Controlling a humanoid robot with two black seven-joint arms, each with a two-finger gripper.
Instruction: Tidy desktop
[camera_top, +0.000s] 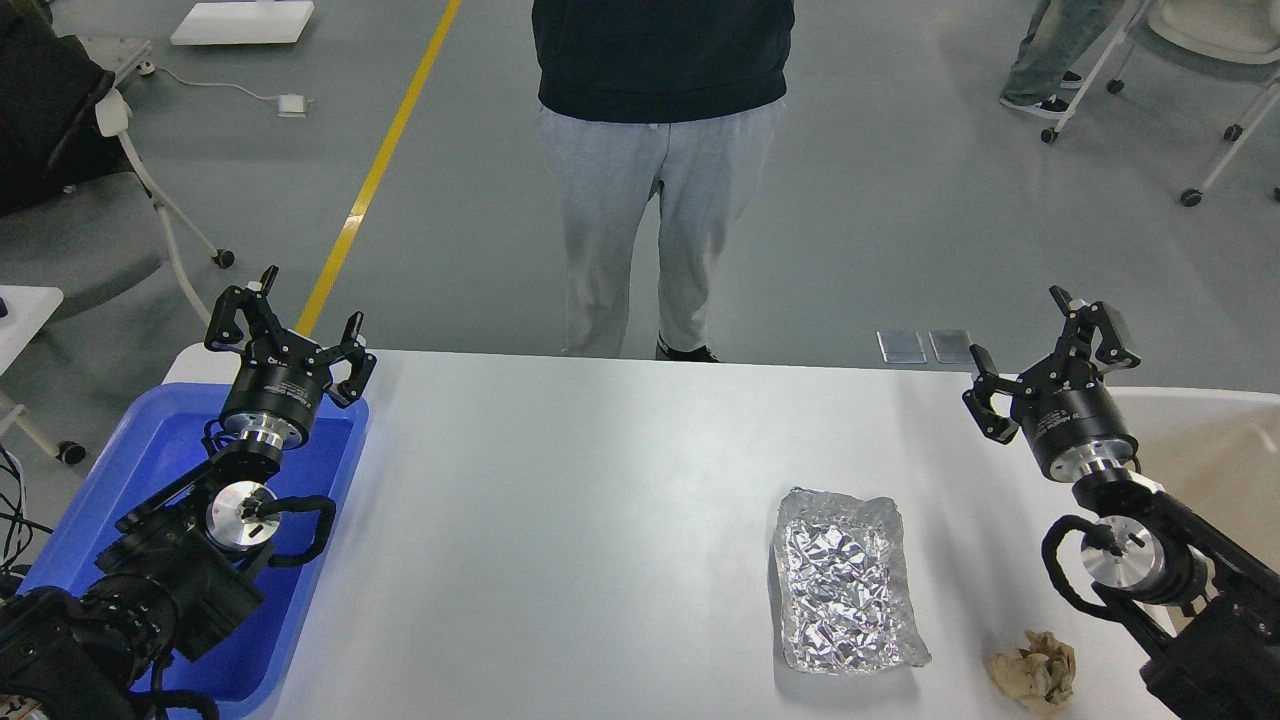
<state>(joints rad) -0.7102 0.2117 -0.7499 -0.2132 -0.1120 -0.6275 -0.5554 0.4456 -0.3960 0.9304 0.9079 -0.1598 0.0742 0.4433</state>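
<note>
The desktop (600, 500) fills the near middle, bearing a foil tray (845, 580) and crumpled paper (1035, 672) right. Left gripper (290, 325) and right gripper (1040, 355) both spread apart, empty; their lettering is unreadable.

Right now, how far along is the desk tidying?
Nothing looks done: the foil tray and crumpled brown paper lie on the desktop. Nothing is in hand; the left claw and right claw are open and empty. Both items remain to clear.

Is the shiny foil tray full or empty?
Empty. The foil tray lies open side up on the desktop, and only its crinkled silver bottom shows inside.
</note>
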